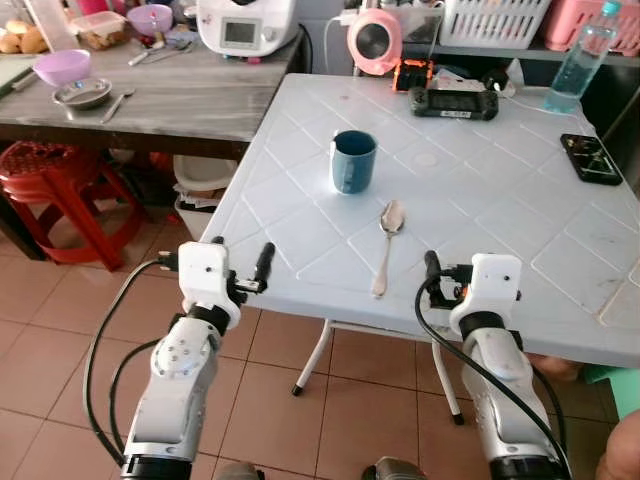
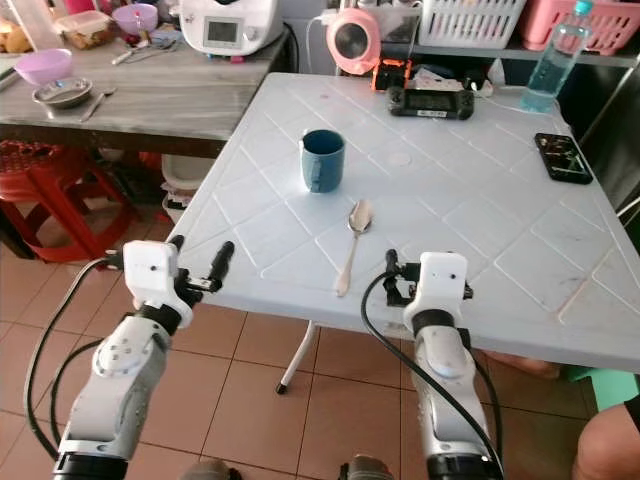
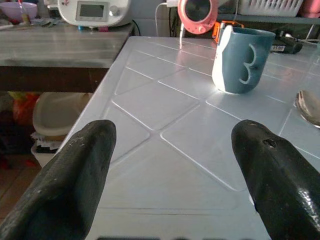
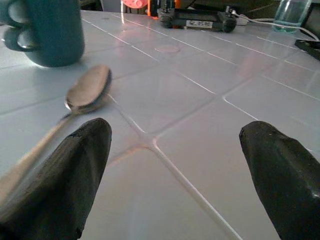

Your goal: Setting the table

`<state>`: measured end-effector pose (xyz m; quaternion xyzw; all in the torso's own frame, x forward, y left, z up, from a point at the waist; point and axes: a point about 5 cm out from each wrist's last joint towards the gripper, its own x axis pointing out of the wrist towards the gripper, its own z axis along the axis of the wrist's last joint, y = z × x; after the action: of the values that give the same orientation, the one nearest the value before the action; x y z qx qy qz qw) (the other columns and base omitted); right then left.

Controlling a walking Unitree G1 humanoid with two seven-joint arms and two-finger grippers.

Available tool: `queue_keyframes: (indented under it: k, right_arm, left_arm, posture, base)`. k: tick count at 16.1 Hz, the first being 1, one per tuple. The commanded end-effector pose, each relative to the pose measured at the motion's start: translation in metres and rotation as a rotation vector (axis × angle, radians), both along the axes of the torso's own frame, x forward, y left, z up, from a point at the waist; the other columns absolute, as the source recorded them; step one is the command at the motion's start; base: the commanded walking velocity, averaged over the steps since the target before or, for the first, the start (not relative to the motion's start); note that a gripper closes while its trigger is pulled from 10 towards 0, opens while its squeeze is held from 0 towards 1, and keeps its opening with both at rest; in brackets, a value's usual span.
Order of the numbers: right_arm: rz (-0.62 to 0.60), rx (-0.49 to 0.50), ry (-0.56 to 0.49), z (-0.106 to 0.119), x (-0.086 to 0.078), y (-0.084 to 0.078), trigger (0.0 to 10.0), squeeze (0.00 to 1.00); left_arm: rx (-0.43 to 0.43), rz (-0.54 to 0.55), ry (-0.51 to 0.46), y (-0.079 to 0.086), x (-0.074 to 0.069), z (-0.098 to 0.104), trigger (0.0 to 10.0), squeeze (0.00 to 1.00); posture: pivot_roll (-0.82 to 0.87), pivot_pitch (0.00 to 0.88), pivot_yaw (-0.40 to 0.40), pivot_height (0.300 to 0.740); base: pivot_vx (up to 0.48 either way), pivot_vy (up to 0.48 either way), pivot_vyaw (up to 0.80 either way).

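A blue mug [image 1: 353, 160] stands upright on the white plastic table [image 1: 500, 230], handle toward the near edge. A metal spoon [image 1: 386, 243] lies just in front of it, bowl toward the mug. My left gripper [image 1: 240, 257] hovers at the table's near left edge, open and holding nothing; in its wrist view the mug [image 3: 242, 60] is ahead and to one side. My right gripper [image 1: 448, 280] sits over the near edge, just right of the spoon's handle, open with nothing between its fingers [image 4: 60, 180]. The spoon [image 4: 87, 92] lies close by one finger.
A game controller [image 1: 453, 102], a water bottle [image 1: 578, 60] and a phone [image 1: 590, 158] lie on the white table's far side. To the left stands a wooden table [image 1: 180, 105] with bowls and a white appliance [image 1: 247, 25]. A red stool [image 1: 55, 180] stands under it.
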<state>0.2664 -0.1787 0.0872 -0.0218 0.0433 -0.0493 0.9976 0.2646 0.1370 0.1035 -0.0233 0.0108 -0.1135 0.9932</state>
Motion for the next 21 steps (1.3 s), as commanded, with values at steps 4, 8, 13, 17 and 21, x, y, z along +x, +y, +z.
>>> queue_keyframes:
  k: [4, 8, 13, 17, 21]
  right_arm:
    - [0.016, 0.077, -0.023, 0.02, 0.024, 0.011, 10.0, 0.0]
    - [-0.023, 0.156, 0.023, 0.028, 0.047, 0.02, 10.0, 0.0]
    - [0.033, 0.196, 0.152, 0.021, 0.061, 0.049, 10.0, 0.0]
    - [0.157, 0.141, 0.248, 0.015, 0.06, 0.079, 10.0, 0.0]
    - [0.078, 0.145, 0.359, -0.003, 0.054, 0.064, 4.5, 0.0]
  left_arm:
    - [0.032, 0.001, -0.001, 0.005, -0.002, 0.003, 10.0, 0.0]
    - [0.041, -0.009, 0.006, 0.004, -0.002, 0.003, 10.0, 0.0]
    - [0.048, -0.016, 0.009, 0.004, -0.001, 0.004, 10.0, 0.0]
    - [0.047, -0.016, 0.014, 0.003, -0.001, 0.004, 10.0, 0.0]
    - [0.046, -0.022, 0.026, 0.001, -0.001, 0.002, 10.0, 0.0]
  posture:
    - [0.02, 0.038, 0.035, 0.74]
    - [0.03, 0.042, 0.044, 0.74]
    - [0.03, 0.045, 0.049, 0.74]
    - [0.03, 0.045, 0.047, 0.74]
    - [0.02, 0.047, 0.043, 0.74]
  base:
    - [0.0, 0.0, 0.0]
    - [0.0, 0.0, 0.0]
    - [0.0, 0.0, 0.0]
    - [0.0, 0.0, 0.0]
    - [0.0, 0.0, 0.0]
